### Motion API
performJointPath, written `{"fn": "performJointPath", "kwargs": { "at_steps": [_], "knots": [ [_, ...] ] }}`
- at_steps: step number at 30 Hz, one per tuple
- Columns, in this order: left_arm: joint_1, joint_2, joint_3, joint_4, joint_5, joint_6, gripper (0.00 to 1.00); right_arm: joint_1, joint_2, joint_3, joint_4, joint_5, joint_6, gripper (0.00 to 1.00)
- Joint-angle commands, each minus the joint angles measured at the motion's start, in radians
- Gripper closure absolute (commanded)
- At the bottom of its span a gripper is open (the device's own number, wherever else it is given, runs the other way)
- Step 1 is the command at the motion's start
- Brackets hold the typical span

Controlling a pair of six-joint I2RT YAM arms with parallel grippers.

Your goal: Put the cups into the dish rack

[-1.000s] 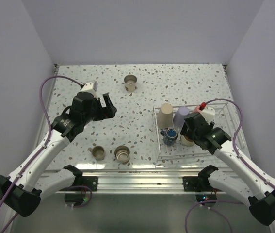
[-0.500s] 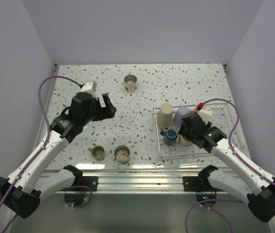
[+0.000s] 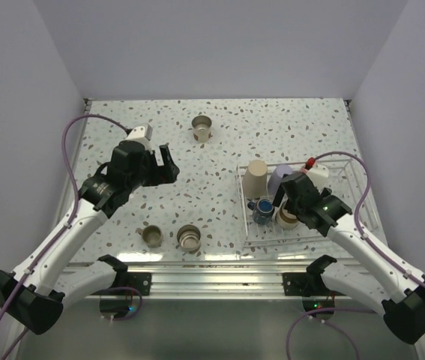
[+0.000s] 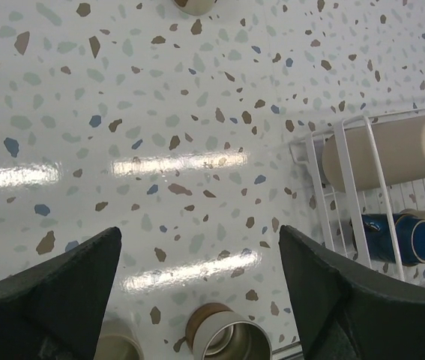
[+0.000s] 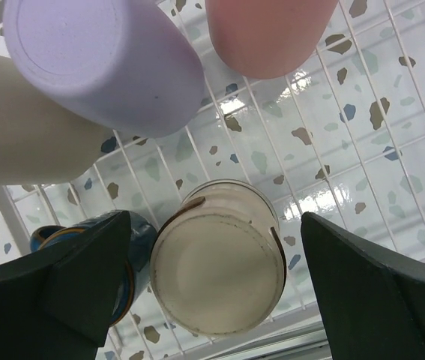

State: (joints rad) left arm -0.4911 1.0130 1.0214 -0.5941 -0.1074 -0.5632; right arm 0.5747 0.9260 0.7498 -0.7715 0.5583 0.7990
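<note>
while right gripper (image 5: 216, 219) gapes, cup (image 5: 216, 279) stands

Bright, even light from overhead; shadows soft and faint; the glossy table (image 4: 197, 90) throws back white glare streaks in the left wrist view, and more shine shows through the dish rack (image 5: 392, 112) wires; top view sharp throughout.

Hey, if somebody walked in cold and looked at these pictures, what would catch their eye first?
The wire dish rack at the right, with a beige tumbler, lavender tumbler and coral-red tumbler in it, and the right gripper, jaws wide, over a short cup there. Then three more out on the speckled table: a far cup, and near the front edge a smaller cup beside a wider cup.
</note>
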Motion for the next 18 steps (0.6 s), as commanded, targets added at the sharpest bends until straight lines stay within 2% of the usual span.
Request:
{"fn": "performJointPath", "kwargs": {
  "at_steps": [1,6,12,18],
  "knots": [
    [0.003,0.004,0.052,-0.030,0.014,0.055,0.12,-0.003,-0.045,0.077,-0.031,0.038,0.002,0.01],
    [-0.001,0.041,0.034,-0.065,0.156,0.118,0.16,-0.003,-0.107,0.215,-0.130,0.083,-0.023,0.01],
    [-0.056,0.032,-0.050,-0.107,0.256,0.123,0.24,-0.003,-0.131,0.407,-0.271,0.083,-0.035,0.01],
    [-0.133,0.036,-0.135,-0.144,0.249,0.073,0.27,-0.003,-0.170,0.505,-0.364,0.083,-0.027,0.01]
  ]
}}
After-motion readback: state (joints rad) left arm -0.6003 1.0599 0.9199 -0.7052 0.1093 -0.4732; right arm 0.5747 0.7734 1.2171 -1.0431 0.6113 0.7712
